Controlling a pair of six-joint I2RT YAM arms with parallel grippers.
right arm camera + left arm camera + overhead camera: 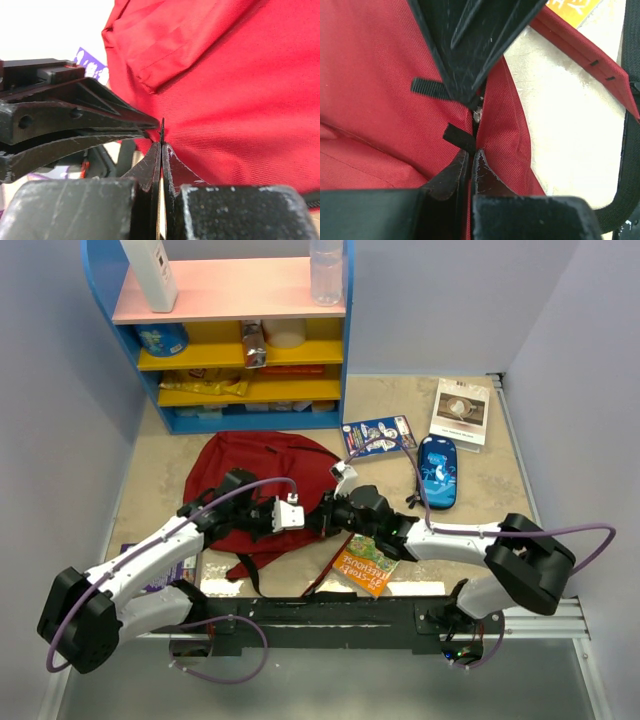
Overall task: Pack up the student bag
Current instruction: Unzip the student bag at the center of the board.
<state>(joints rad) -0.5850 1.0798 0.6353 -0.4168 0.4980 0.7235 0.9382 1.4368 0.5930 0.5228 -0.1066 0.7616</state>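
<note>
The bench (500, 490) carries everything, with the blue shelf unit (240, 340) at its far side. The student bag (255, 475) lies flat just in front of that shelf, left of centre, and its near right edge is where both my arms meet. An orange book (365, 565) lies beside that edge, and the blue pencil case (437, 472) is further right, well apart from the bag.

My left hand (470, 157) has its fingers together, pinching the red cloth along the seam, right by a short black tab (457, 137). My right hand (161, 147) is also pressed together, with a thin black sliver (162, 127) standing up between its tips. I take that sliver for the zip pull, though I cannot be sure from here. The two hands sit tip to tip, almost touching.

I judge the step to be opening the bag, and nothing is packed yet. To do it well, I want my left hand to act as the anchor and hold the cloth taut and low. My right hand should draw the pull along the line of the seam, not upward, so the bag does not lift or bunch. The grip on so thin a tab may slip, so I should pull slowly and steadily. My hands must part cleanly, without knocking fingers.
</note>
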